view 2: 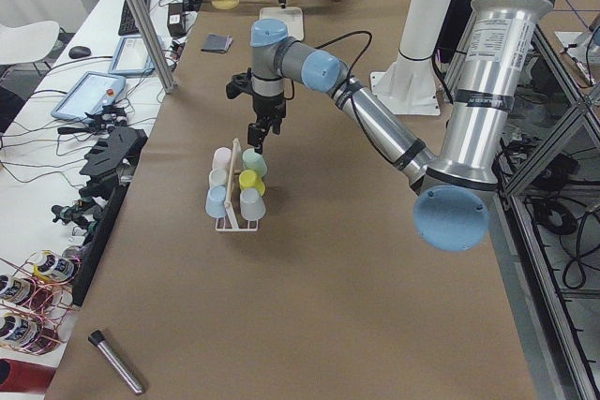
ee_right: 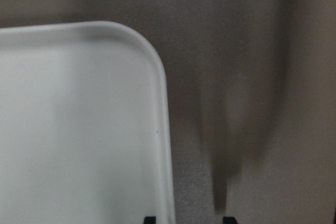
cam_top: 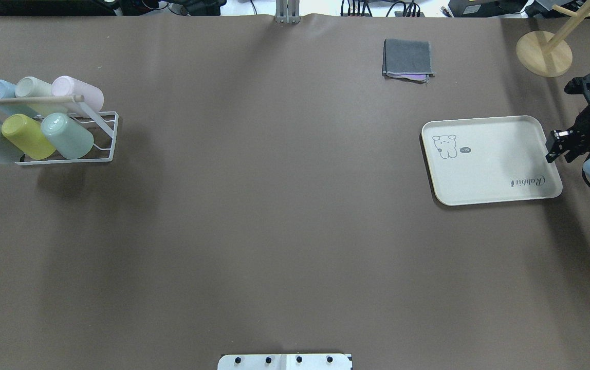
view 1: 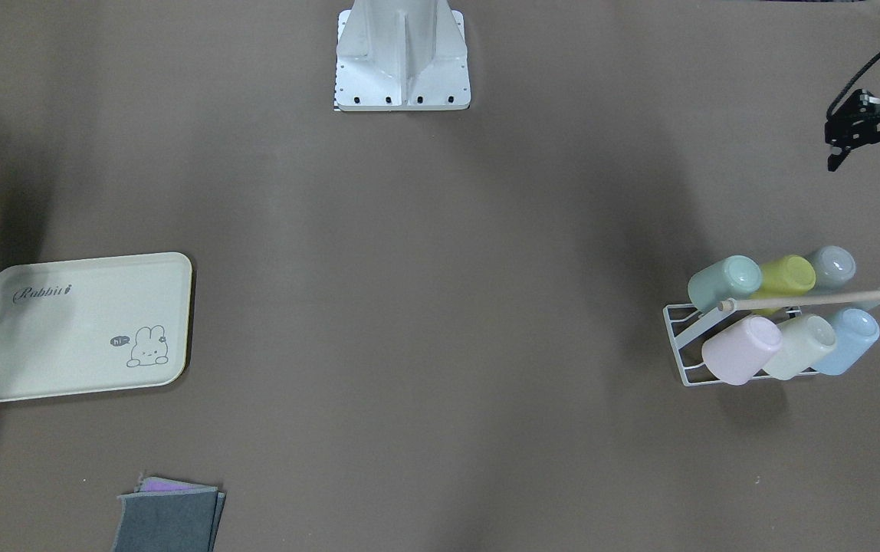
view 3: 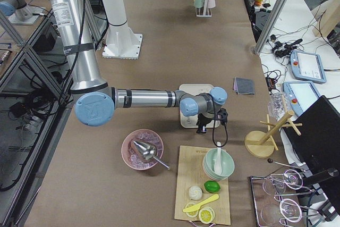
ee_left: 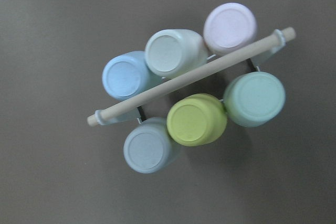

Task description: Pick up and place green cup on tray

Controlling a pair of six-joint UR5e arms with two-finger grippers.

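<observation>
Green cup (ee_left: 254, 99) sits on white wire rack (view 1: 681, 360), base up and tilted. It's at the end of its row, touching the yellow-green cup (ee_left: 197, 120) next to it. Wooden dowel (ee_left: 189, 77) runs betw. the two rows of three cups.

L gripper (view 1: 878, 165) hangs above the rack, jaws apart, holding nothing (fingers don't show in its wrist view, so this is read from front cam). Contact w/ any cup: none.

Tray (cam_top: 490, 169) lies flat at opp. end of table (cam_top: 274, 205), well apart from rack. R gripper (ee_right: 188, 220) is over tray's edge nr a rounded corner, jaws apart and empty. One tip is above the tray, the other above the table.

Folded grey cloth (cam_top: 408, 57) lies nr tray, not touching.
</observation>
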